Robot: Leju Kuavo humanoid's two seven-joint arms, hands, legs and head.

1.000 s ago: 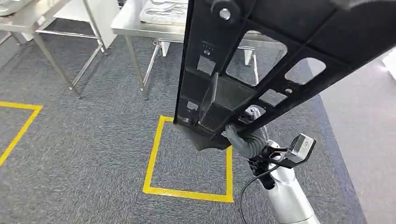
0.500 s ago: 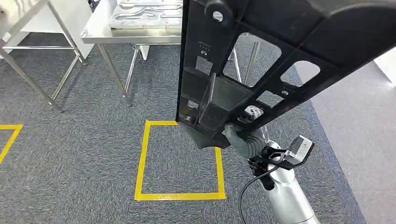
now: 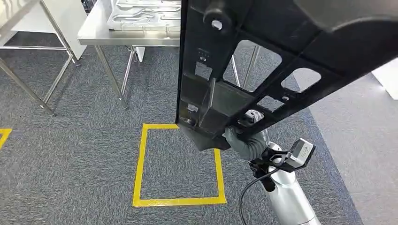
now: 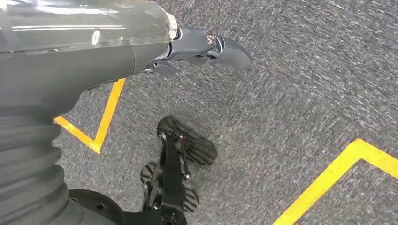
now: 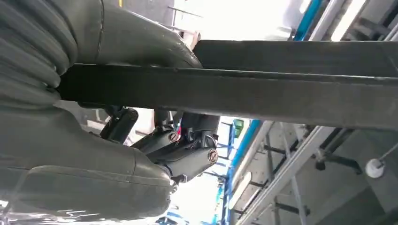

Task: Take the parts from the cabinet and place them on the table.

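Above the grey carpet, my right hand [image 3: 244, 140] clamps the low corner of a big black part [image 3: 263, 51].

Its ribbed plastic frame, pierced by cut-outs, slants up and away from that hand, over the yellow taped square [image 3: 178, 164] on the carpet [image 3: 70, 154]. Beyond stands a steel worktop [image 3: 126, 35] on thin legs, carrying pale moulded trays [image 3: 141, 11]. My left hand [image 4: 206, 44] hangs over the carpet, holding nothing, fingers loosely apart.

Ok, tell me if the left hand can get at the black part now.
Probably not yet: the left hand hangs over the carpet, holding nothing, while the black part is up in the right hand.
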